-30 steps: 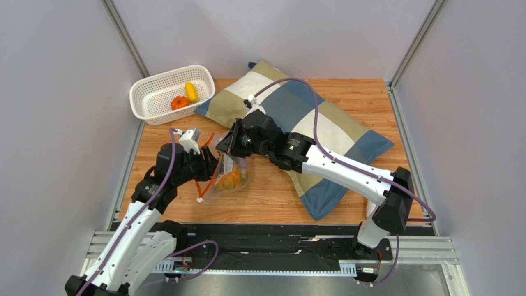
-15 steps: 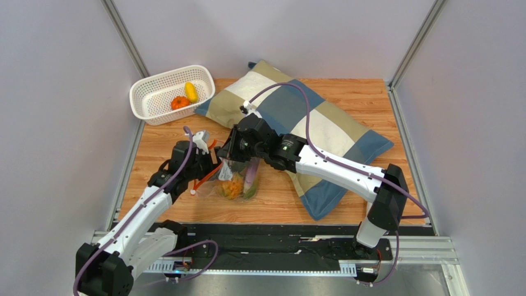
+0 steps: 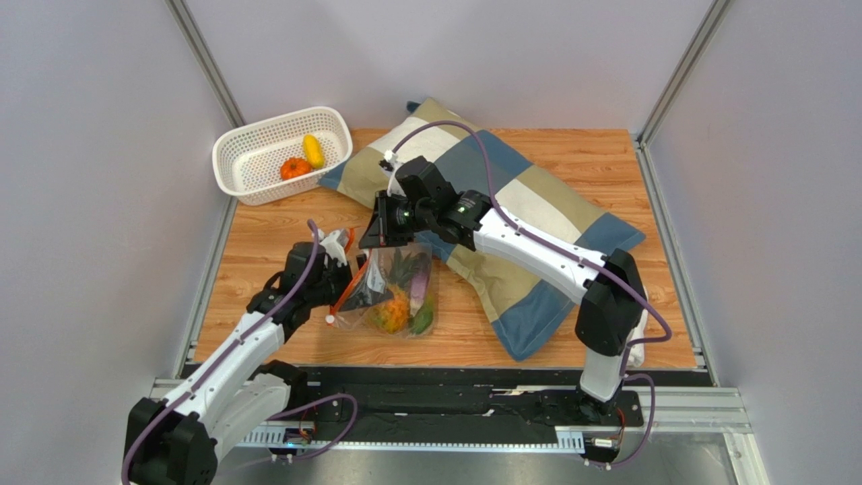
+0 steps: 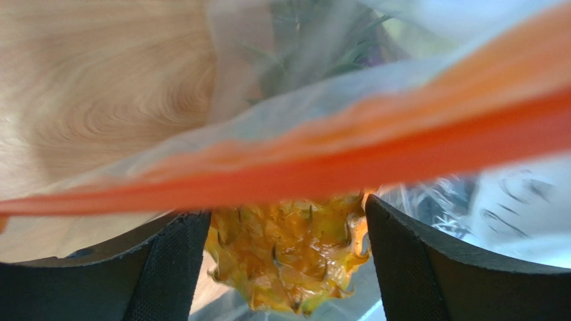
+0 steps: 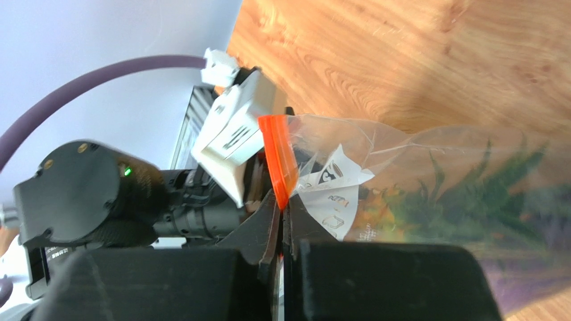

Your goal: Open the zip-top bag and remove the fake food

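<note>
The zip-top bag (image 3: 401, 271) lies on the wooden table, clear, with an orange-red zip strip (image 4: 375, 147) and a white slider (image 3: 330, 320). Inside it are an orange pineapple (image 3: 390, 318), a purple eggplant (image 3: 417, 288) and a green-orange mango (image 3: 426, 319). My right gripper (image 3: 388, 240) is shut on the zip strip (image 5: 280, 160) and holds the bag's far edge up. My left gripper (image 3: 342, 281) is at the bag's left edge, jaws wide apart. In the left wrist view the gripper (image 4: 288, 221) frames the pineapple (image 4: 288, 261), which lies beyond the strip.
A white perforated basket (image 3: 243, 141) at the back left holds an orange-red round piece (image 3: 294, 169) and a yellow piece (image 3: 314, 151). A checked pillow (image 3: 526, 212) lies right of the bag, under my right arm. Grey walls stand on both sides.
My right gripper has lowered the bag's edge a little. The bag has spread out, so the eggplant and mango show. My left gripper has drawn back slightly toward me.
</note>
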You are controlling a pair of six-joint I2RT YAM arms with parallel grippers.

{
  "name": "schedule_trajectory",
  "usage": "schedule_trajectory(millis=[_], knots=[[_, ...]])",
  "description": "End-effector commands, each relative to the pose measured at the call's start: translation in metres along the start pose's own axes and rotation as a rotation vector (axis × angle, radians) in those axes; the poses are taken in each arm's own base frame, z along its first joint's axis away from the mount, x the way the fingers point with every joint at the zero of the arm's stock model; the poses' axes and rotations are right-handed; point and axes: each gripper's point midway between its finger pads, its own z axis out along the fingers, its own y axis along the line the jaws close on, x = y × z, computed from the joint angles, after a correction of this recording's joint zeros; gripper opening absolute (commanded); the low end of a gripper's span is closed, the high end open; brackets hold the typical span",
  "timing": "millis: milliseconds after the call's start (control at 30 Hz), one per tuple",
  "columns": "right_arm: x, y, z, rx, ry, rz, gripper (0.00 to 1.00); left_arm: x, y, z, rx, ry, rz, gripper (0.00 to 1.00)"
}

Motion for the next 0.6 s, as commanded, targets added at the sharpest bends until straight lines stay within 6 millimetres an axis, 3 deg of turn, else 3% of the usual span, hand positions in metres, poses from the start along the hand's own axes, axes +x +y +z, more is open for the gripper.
schedule_trajectory(millis=[0, 167, 267, 467, 533, 567], knots=[[-0.003, 0.032, -0.005, -0.161, 0.062, -0.082, 0.0, 0.014, -0.016, -0.004, 0.077, 0.001, -0.01, 0.91], [-0.002, 0.035, -0.002, -0.201, 0.082, -0.072, 0.0, 0.036, -0.009, 0.009, 0.103, 0.059, -0.062, 0.97], [0.005, 0.028, 0.001, -0.195, 0.097, -0.071, 0.0, 0.042, -0.017, 0.017, 0.157, 0.082, -0.056, 0.99], [0.004, 0.025, -0.002, -0.19, 0.082, -0.069, 0.0, 0.05, -0.012, 0.025, 0.114, 0.122, -0.027, 0.99], [0.003, 0.028, -0.005, -0.2, 0.073, -0.065, 0.0, 0.054, -0.006, 0.031, 0.098, 0.127, -0.032, 0.97], [0.003, 0.027, -0.006, -0.196, 0.068, -0.066, 0.0, 0.054, -0.008, 0.034, 0.123, 0.12, -0.031, 0.9]])
